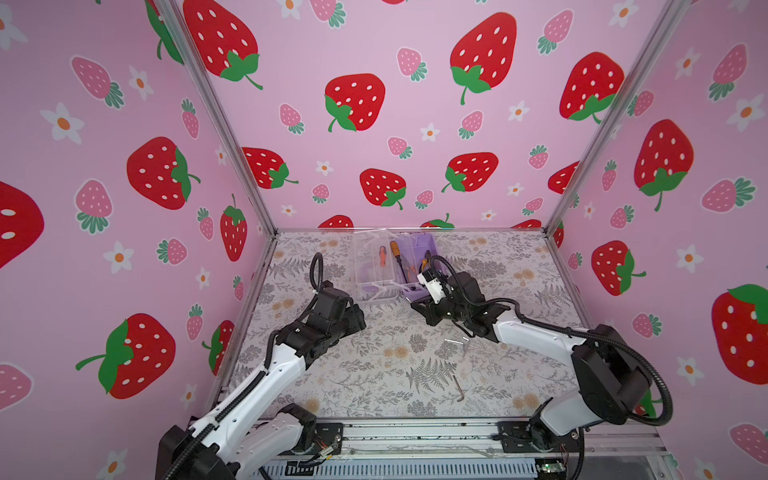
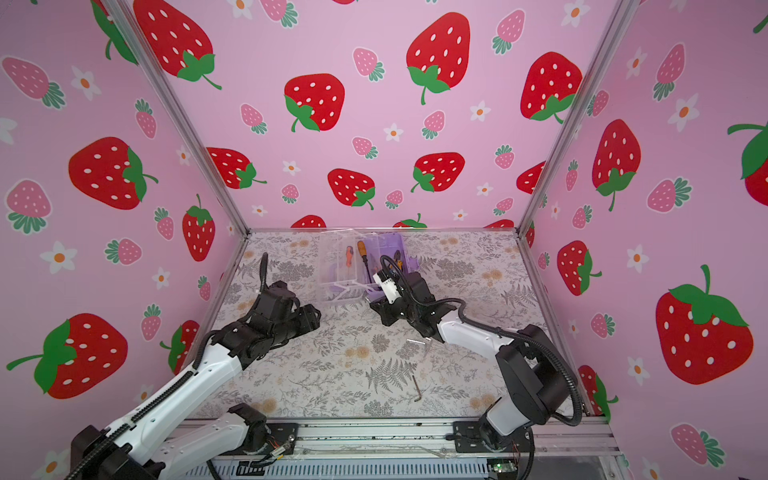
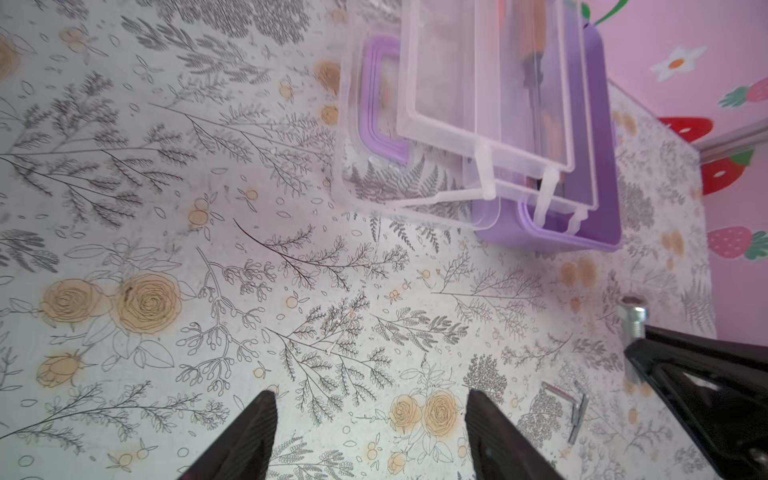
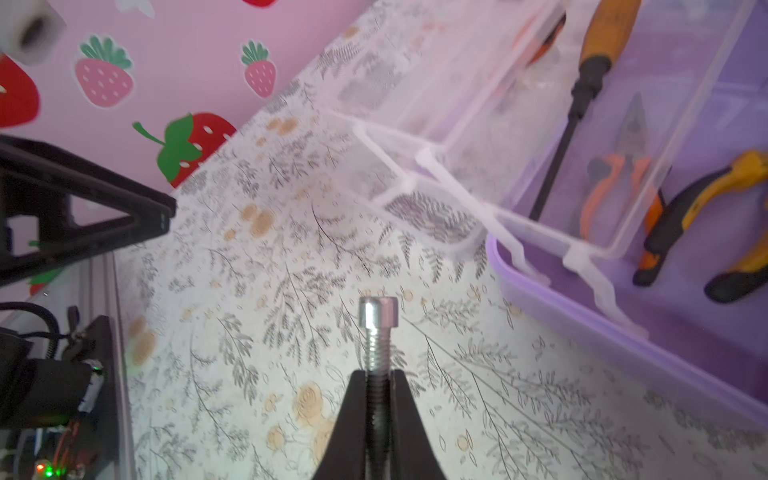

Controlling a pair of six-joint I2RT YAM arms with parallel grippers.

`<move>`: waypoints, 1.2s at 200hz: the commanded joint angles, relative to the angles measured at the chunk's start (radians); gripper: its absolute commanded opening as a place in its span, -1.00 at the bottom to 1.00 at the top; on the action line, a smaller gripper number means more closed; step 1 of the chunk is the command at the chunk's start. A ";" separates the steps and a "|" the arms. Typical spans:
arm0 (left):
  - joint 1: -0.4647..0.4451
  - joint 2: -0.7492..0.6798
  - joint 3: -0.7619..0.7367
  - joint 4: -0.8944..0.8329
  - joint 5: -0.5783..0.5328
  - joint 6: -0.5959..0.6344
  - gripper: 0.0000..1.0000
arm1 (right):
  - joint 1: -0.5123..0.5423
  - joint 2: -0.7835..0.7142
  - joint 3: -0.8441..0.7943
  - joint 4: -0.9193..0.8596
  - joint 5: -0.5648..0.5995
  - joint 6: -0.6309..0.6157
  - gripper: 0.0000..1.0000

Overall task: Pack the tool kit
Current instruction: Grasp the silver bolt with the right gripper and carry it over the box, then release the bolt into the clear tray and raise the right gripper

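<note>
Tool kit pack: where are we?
Done: the lilac box stands open with a screwdriver and pliers inside. In hand: the right gripper is shut on a bolt near the box; the left gripper is open and empty. Left: a dark hex key and small silver pieces on the table; box not yet closed.

One box (image 4: pixel 665 374), two screwdrivers (image 1: pixel 381 254) (image 1: pixel 395 249), two pliers (image 4: pixel 596 195) (image 4: pixel 715 187), three hex keys (image 1: pixel 457 388) (image 1: pixel 453 341) (image 1: pixel 465 347), one bolt (image 4: pixel 379 316).
</note>
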 commanded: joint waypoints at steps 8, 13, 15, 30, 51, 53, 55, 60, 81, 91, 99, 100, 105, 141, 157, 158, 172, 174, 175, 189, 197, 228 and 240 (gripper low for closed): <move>0.032 -0.050 -0.034 -0.044 -0.033 0.017 0.51 | 0.016 0.049 0.185 -0.058 0.013 0.060 -1.00; 0.035 -0.051 -0.036 -0.043 -0.030 0.018 0.51 | 0.020 0.071 0.225 -0.070 0.034 0.062 -1.00; 0.036 -0.051 -0.037 -0.045 -0.029 0.019 0.51 | 0.022 0.079 0.241 -0.074 0.048 0.062 -1.00; 0.044 -0.041 -0.044 -0.047 -0.011 0.021 0.51 | 0.045 0.156 0.370 -0.149 0.184 0.063 -1.00; 0.053 -0.019 -0.063 -0.041 0.012 0.022 0.51 | 0.060 0.284 0.547 -0.241 0.322 0.087 -1.00; 0.052 -0.018 -0.064 -0.039 0.014 0.022 0.51 | 0.061 0.296 0.561 -0.249 0.327 0.092 -1.00; 0.053 -0.016 -0.068 -0.038 0.015 0.023 0.51 | 0.062 0.308 0.573 -0.255 0.329 0.096 -1.00; 0.055 -0.013 -0.072 -0.034 0.018 0.022 0.51 | 0.063 0.332 0.606 -0.266 0.338 0.107 -1.00; 0.064 -0.004 -0.093 -0.015 0.037 0.024 0.51 | 0.078 0.440 0.721 -0.297 0.378 0.118 -1.00; 0.069 -0.002 -0.099 -0.006 0.047 0.025 0.51 | 0.086 0.484 0.767 -0.315 0.406 0.115 -1.00; 0.074 0.000 -0.100 -0.002 0.053 0.027 0.51 | 0.087 0.515 0.801 -0.330 0.426 0.123 -1.00; 0.075 0.002 -0.101 -0.001 0.054 0.027 0.51 | 0.087 0.519 0.804 -0.330 0.427 0.124 -1.00; 0.078 0.004 -0.101 0.001 0.058 0.029 0.51 | 0.086 0.533 0.818 -0.334 0.434 0.128 -1.00; 0.096 0.015 -0.102 0.014 0.072 0.038 0.51 | 0.089 0.611 0.884 -0.344 0.463 0.143 -1.00; 0.102 0.023 -0.106 0.020 0.081 0.038 0.52 | 0.088 0.630 0.894 -0.348 0.464 0.144 -0.87; 0.102 0.024 -0.106 0.020 0.082 0.038 0.51 | 0.089 0.630 0.894 -0.349 0.463 0.144 -0.86; 0.107 0.032 -0.109 0.024 0.091 0.035 0.51 | 0.088 0.635 0.891 -0.348 0.463 0.146 -0.70; 0.107 0.032 -0.111 0.025 0.092 0.035 0.51 | 0.089 0.635 0.890 -0.347 0.462 0.146 -0.69; 0.107 0.033 -0.110 0.026 0.092 0.036 0.51 | 0.089 0.635 0.889 -0.346 0.461 0.146 -0.67; 0.108 0.038 -0.111 0.029 0.098 0.035 0.51 | 0.088 0.629 0.879 -0.335 0.454 0.145 -0.52; 0.107 0.041 -0.112 0.033 0.104 0.035 0.51 | 0.089 0.623 0.875 -0.331 0.451 0.143 -0.46; 0.108 0.032 -0.125 0.060 0.143 0.034 0.52 | 0.089 0.572 0.845 -0.314 0.447 0.127 -0.30; 0.105 0.027 -0.129 0.072 0.163 0.040 0.52 | 0.092 0.525 0.805 -0.296 0.460 0.114 -0.30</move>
